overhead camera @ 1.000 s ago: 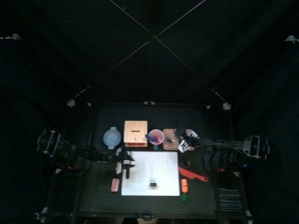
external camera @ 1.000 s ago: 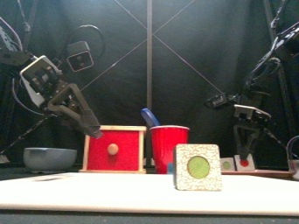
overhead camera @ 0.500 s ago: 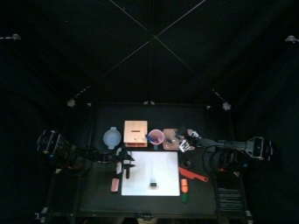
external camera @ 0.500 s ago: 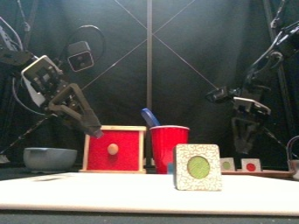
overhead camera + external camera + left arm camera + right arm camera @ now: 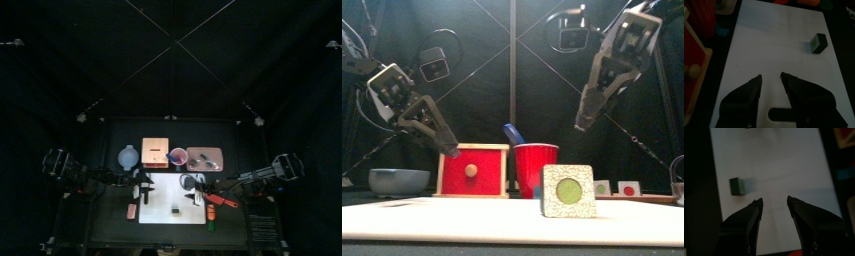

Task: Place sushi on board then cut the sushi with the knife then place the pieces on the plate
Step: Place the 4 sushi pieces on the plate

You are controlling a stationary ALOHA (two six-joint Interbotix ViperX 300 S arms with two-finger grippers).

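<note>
On the white cutting board [image 5: 163, 195], toward its 6 o'clock edge: one sushi piece [image 5: 569, 191], upright on its edge, cream face with a green centre turned to the front, touching nothing else.

Above the board's 11 o'clock corner, held in the air: left end effector [image 5: 771, 76], tilted down toward the board, jaws parted by a modest gap, nothing between them. Well apart from the sushi piece.

Over the board at about 1 o'clock from the sushi piece, raised high: right end effector [image 5: 774, 200], pointed down, jaws likewise spread a moderate way and empty. Sushi piece off to one side of the jaws in the right wrist view, not between them.

Behind the board, along the 12 o'clock side of the counter, from 9 toward 3 o'clock:
- blue-grey bowl [image 5: 398, 180]
- wooden box [image 5: 473, 171] with red drawer front
- red cup [image 5: 537, 168] with a blue knife [image 5: 513, 133] sticking out
- pink tray [image 5: 205, 157]

At the board's 3 o'clock edge: a small red-orange item, too small to identify.
</note>
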